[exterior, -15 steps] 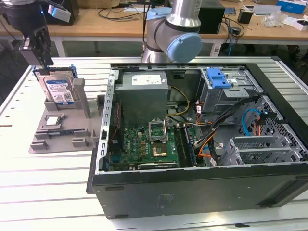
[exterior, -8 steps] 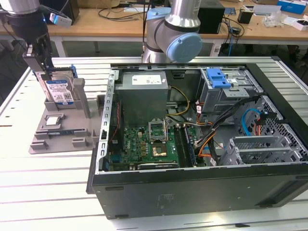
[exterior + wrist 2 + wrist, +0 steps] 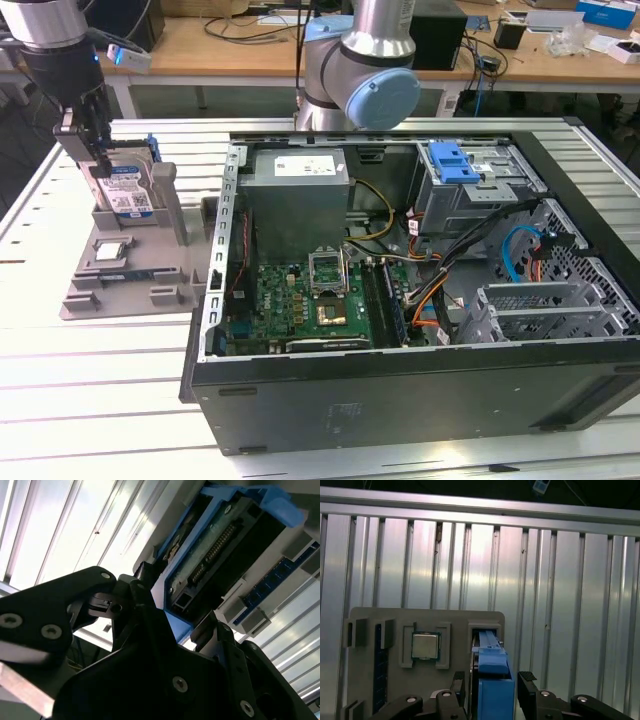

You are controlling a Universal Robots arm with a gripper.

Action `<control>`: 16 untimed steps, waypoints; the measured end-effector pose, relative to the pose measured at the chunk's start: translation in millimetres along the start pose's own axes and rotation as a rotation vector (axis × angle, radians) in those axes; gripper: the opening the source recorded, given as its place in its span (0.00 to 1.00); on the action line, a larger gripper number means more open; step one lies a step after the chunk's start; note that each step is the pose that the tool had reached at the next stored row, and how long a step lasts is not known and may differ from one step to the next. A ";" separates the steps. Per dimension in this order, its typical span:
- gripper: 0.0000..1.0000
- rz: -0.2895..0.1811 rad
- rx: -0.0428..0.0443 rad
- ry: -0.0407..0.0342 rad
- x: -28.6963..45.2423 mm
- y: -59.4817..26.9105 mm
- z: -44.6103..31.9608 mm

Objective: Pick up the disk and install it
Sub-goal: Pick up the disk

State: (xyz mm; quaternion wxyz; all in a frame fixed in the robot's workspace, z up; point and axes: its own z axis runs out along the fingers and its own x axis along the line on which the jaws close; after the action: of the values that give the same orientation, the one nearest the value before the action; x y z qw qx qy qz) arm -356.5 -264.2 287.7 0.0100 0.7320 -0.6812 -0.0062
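Disk (image 3: 128,190) stands on edge in a slot of the grey holder (image 3: 130,285), its labelled face turned outward in the exterior view and a blue rail along its upper edge. The gripper (image 3: 95,160) hangs directly above it, with its black fingers reaching down along the upper part of the drive.

In the first wrist view the disk (image 3: 495,680) lies between the fingers (image 3: 526,680), one on each flat side of the blue rail. A thin sliver of the table shows between that finger and the rail, and a narrow dark strip separates the other finger from it. The gripper (image 3: 492,686) is therefore spread only a little wider than the drive's thickness and has not clamped it. Whether the pads touch lower down I cannot tell.

In the second wrist view the connector end of the disk (image 3: 215,555) runs away from the fingertips, framed by blue plastic.

Beside the fingers, on the same holder (image 3: 375,625), a small square processor chip (image 3: 425,646) sits in its own recess, just apart from the drive's slot.

Well away from the fingers, across the slatted metal table (image 3: 100,380), the open computer case (image 3: 400,400) lies on its side with a blue bracket (image 3: 455,160) at its drive cage.
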 end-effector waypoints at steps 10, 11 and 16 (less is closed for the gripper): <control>0.37 0.000 0.0002 -0.0001 0.0 0.0 0.2; 0.37 0.000 0.0002 0.0000 0.0 0.0 0.2; 0.37 0.000 0.0003 0.0000 0.0 0.0 -1.0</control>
State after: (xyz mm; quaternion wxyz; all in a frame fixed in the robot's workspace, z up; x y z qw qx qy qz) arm -356.4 -264.2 288.7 0.0099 0.7320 -0.6812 -0.0061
